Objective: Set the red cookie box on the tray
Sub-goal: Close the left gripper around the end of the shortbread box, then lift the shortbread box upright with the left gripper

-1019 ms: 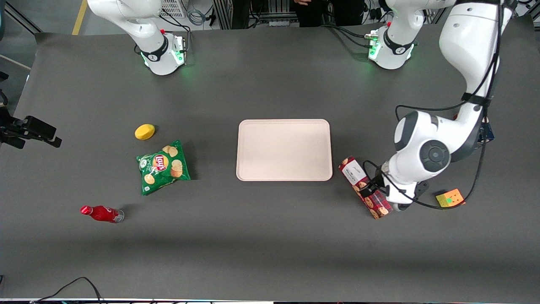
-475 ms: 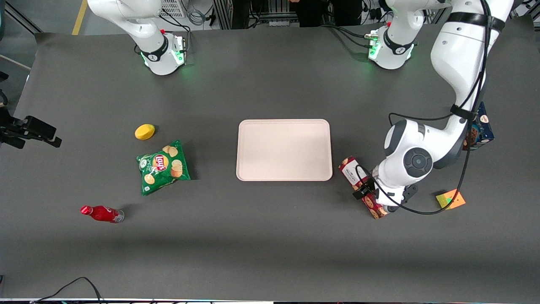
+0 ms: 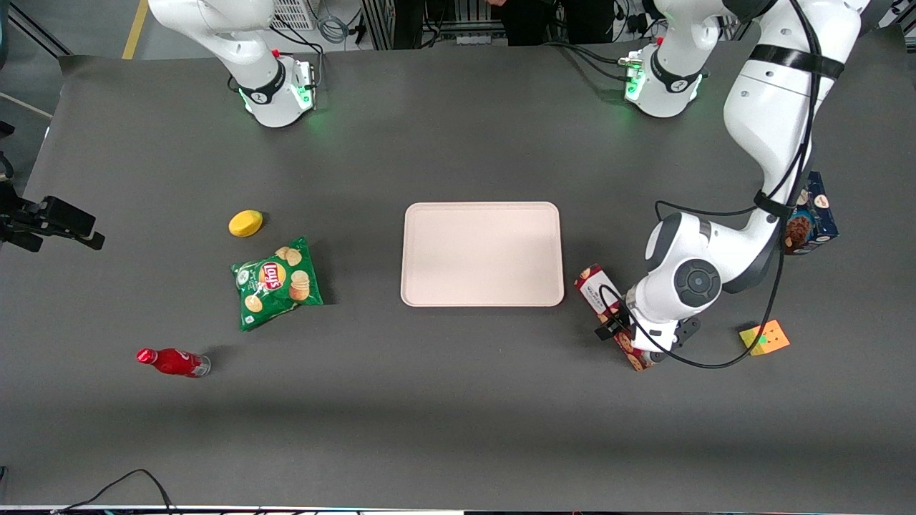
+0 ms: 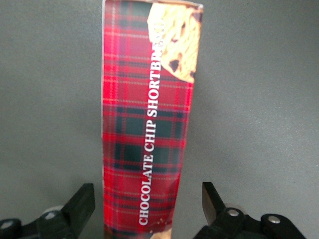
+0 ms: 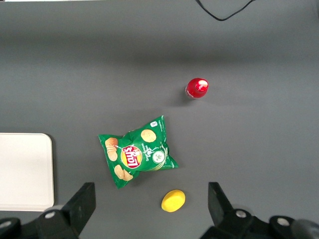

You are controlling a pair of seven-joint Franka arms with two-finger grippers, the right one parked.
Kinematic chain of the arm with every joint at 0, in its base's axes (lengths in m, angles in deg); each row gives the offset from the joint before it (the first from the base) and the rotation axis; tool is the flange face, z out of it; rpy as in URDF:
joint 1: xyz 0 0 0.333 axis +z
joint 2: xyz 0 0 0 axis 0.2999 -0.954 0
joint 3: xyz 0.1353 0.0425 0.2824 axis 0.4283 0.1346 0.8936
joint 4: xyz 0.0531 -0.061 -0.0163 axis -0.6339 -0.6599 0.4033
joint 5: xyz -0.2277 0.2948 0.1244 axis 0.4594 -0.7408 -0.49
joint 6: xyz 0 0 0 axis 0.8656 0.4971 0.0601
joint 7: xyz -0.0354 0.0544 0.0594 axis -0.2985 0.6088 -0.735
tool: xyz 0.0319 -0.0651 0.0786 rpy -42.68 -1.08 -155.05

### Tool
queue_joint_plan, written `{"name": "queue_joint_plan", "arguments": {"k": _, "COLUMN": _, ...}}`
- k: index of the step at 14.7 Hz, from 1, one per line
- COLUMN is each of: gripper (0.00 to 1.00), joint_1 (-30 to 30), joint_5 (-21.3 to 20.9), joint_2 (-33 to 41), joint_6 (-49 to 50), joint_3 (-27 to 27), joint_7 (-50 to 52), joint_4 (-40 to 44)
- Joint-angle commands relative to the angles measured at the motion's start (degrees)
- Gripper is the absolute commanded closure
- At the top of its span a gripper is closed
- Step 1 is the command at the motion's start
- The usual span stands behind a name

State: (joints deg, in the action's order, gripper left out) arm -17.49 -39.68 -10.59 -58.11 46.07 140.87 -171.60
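The red cookie box [image 3: 596, 289] lies flat on the dark table beside the tray [image 3: 481, 254], toward the working arm's end and slightly nearer the front camera. My left gripper [image 3: 637, 336] hovers over the box's end nearest the camera and covers that part. In the left wrist view the plaid carton [image 4: 147, 124] runs lengthwise between the two black fingers [image 4: 82, 204]. The gripper [image 4: 148, 204] is open, with a gap of table showing on each side of the box. The pale tray holds nothing.
A blue-and-brown cookie box [image 3: 812, 218] and a colourful cube [image 3: 764, 336] sit near the working arm. Toward the parked arm's end lie a green chips bag [image 3: 277, 282], a yellow lemon [image 3: 245, 223] and a red bottle [image 3: 172, 362].
The left arm's wrist has moved down toward the table, settling over the red cookie box and covering more of it. The box and the tray have not moved.
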Motion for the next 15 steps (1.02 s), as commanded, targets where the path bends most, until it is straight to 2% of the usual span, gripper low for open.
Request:
{"name": "queue_joint_plan", "arguments": {"k": 1, "gripper": 0.47, "joint_1": -0.3, "joint_5": -1.1, "joint_2": 0.1, "joint_6": -0.2, "joint_3": 0.2, "joint_7": 1.4, "joint_4": 0.3}}
{"name": "queue_joint_plan", "arguments": {"k": 4, "gripper": 0.73, "joint_1": -0.4, "joint_5": -1.1, "joint_2": 0.3, "joint_6": 0.1, "joint_3": 0.0, "joint_7": 1.3, "joint_4": 0.5}}
{"name": "queue_joint_plan", "arguments": {"k": 5, "gripper": 0.78, "joint_1": -0.4, "joint_5": -1.1, "joint_2": 0.4, "joint_6": 0.2, "joint_3": 0.0, "joint_7": 1.4, "joint_4": 0.6}}
{"name": "queue_joint_plan", "arguments": {"k": 10, "gripper": 0.82, "joint_1": -0.5, "joint_5": -1.1, "joint_2": 3.6, "joint_6": 1.8, "joint_3": -0.2, "joint_7": 1.6, "joint_4": 0.8}}
{"name": "queue_joint_plan", "arguments": {"k": 15, "gripper": 0.80, "joint_1": -0.4, "joint_5": -0.3, "joint_2": 10.5, "joint_6": 22.2, "joint_3": -2.0, "joint_7": 0.8, "joint_4": 10.0}}
